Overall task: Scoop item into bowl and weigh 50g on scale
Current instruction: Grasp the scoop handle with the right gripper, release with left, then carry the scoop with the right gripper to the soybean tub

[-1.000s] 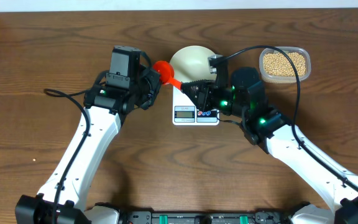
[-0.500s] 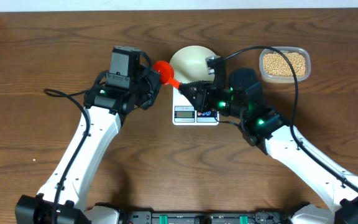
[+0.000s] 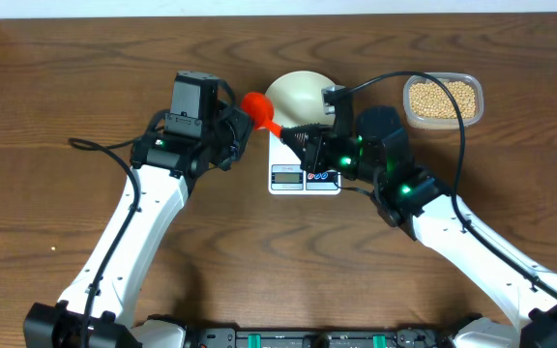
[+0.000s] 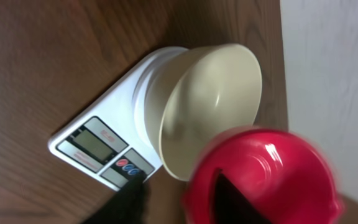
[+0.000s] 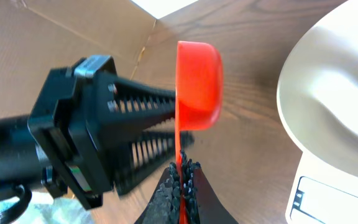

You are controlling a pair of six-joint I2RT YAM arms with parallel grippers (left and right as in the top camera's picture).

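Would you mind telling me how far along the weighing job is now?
Done: the bowl sits empty on the scale. In hand: the right gripper holds the empty red scoop by its handle beside the bowl, the left gripper open next to it. To do: the beans are all in the tub, so scooping and weighing remain.

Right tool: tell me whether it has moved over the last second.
Yes, slightly: the right tool, gripping the red scoop, edged left relative to the scale.
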